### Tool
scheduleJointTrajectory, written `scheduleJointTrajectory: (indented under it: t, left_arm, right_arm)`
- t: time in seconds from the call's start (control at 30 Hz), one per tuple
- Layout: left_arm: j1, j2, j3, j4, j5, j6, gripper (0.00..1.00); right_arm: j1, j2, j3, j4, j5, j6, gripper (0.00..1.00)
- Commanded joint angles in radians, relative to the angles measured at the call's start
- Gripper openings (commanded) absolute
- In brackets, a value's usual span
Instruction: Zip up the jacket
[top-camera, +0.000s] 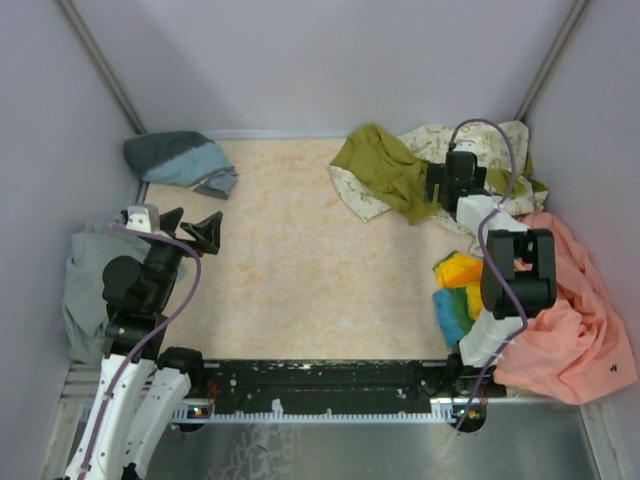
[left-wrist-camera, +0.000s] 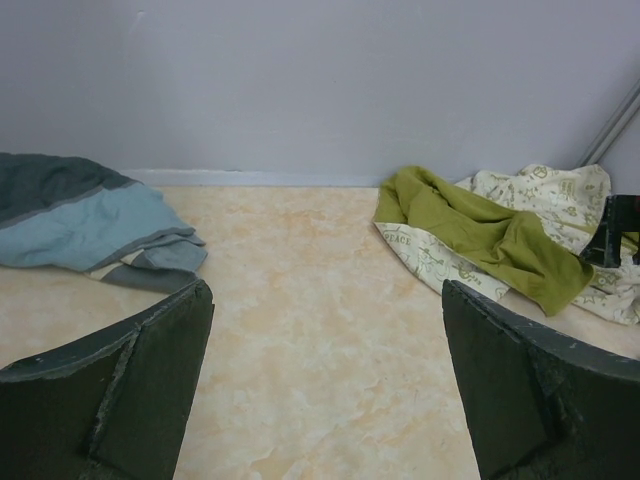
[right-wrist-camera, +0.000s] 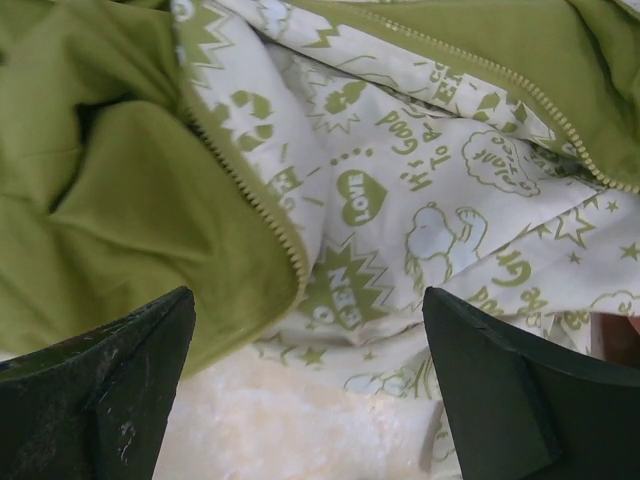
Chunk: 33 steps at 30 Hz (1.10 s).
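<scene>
The jacket (top-camera: 385, 170) lies crumpled at the table's far right, cream with olive-green print and its plain olive lining turned out. My right gripper (top-camera: 457, 180) hovers over it, open, with nothing between the fingers. In the right wrist view the jacket (right-wrist-camera: 400, 200) fills the frame; one zipper edge (right-wrist-camera: 270, 215) runs down the middle and another (right-wrist-camera: 520, 90) crosses the upper right, the two apart. My right gripper (right-wrist-camera: 308, 300) hangs just above the fabric's near edge. My left gripper (top-camera: 192, 225) stands open over the table's left side, far from the jacket (left-wrist-camera: 480, 230).
A grey-blue sweatshirt (top-camera: 180, 160) sits at the far left corner. A grey garment (top-camera: 85, 290) hangs off the left edge. A peach-pink garment (top-camera: 570, 320) and a yellow, blue and green cloth (top-camera: 455, 290) lie by the right arm. Walls enclose the table (top-camera: 300, 270).
</scene>
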<state>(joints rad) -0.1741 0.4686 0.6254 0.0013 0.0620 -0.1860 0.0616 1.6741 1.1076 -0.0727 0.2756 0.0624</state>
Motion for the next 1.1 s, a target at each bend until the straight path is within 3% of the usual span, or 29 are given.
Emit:
scheduleJointTrajectory:
  t: [0.0,0.23,0.37,0.43,0.6,0.63,1.07]
  left_arm:
    - [0.005,-0.001,-0.007,0.03,0.022,0.003,1.0]
    - [0.005,-0.006,-0.01,0.036,0.047,0.005,1.0]
    - [0.005,-0.003,-0.009,0.037,0.055,0.002,1.0]
    - [0.005,-0.007,-0.011,0.037,0.057,0.003,1.0]
    - [0.005,-0.015,-0.012,0.036,0.056,0.002,1.0]
    - [0.005,-0.016,-0.012,0.038,0.059,0.002,1.0]
    - [0.005,-0.03,-0.017,0.042,0.074,-0.004,1.0]
  right_arm:
    - [-0.045,0.131,0.136,0.002,-0.061,-0.037,0.96]
    - [-0.061,0.309,0.278,-0.12,-0.23,-0.029,0.95]
    - [-0.049,0.362,0.329,-0.168,-0.265,-0.027,0.83]
    - [-0.028,0.378,0.344,-0.172,-0.276,-0.033,0.67]
    - [0.059,0.414,0.409,-0.208,-0.286,-0.024,0.03]
    - [0.087,0.416,0.423,-0.214,-0.299,-0.011,0.0]
    - [0.637,0.462,0.717,-0.166,-0.354,0.241,0.0]
